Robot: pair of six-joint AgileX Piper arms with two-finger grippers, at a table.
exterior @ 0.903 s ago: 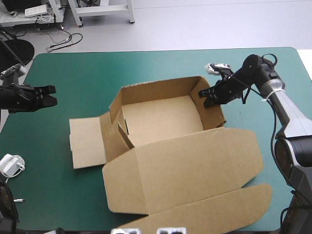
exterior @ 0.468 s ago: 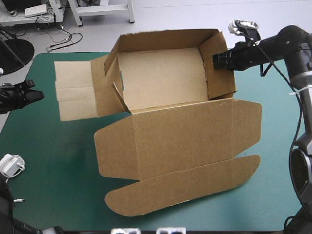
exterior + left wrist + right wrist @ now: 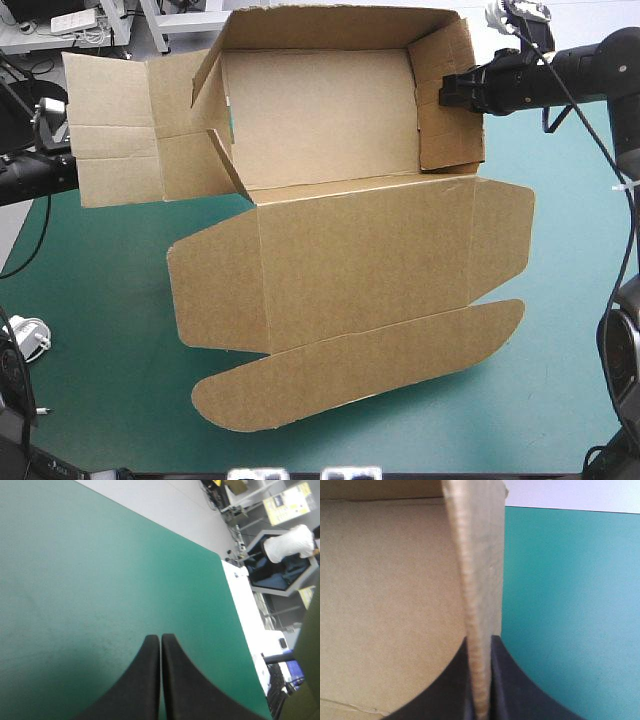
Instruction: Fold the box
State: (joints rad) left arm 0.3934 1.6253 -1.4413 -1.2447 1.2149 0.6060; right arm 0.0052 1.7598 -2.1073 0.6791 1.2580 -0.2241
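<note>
The brown box (image 3: 330,130) hangs tilted above the teal-green table (image 3: 90,300), with its open tray facing the camera. Its lid (image 3: 350,270) droops toward the near edge and a side flap (image 3: 115,130) sticks out to the left. My right gripper (image 3: 447,92) is shut on the tray's right wall (image 3: 475,580), and the right wrist view shows the board's edge pinched between the black fingers (image 3: 507,680). My left gripper (image 3: 160,639) is shut and empty over bare cover. In the high view only its arm (image 3: 30,175) shows at the table's left edge, behind that flap.
A white plug with a coiled cable (image 3: 25,335) lies near the table's front left corner. The lid's rounded tuck flap (image 3: 360,365) reaches down close to the cover near the front edge.
My right gripper has lifted the box off the table and carried it up toward the far edge. The lid now hangs down. The left arm has moved up and toward the far edge.
</note>
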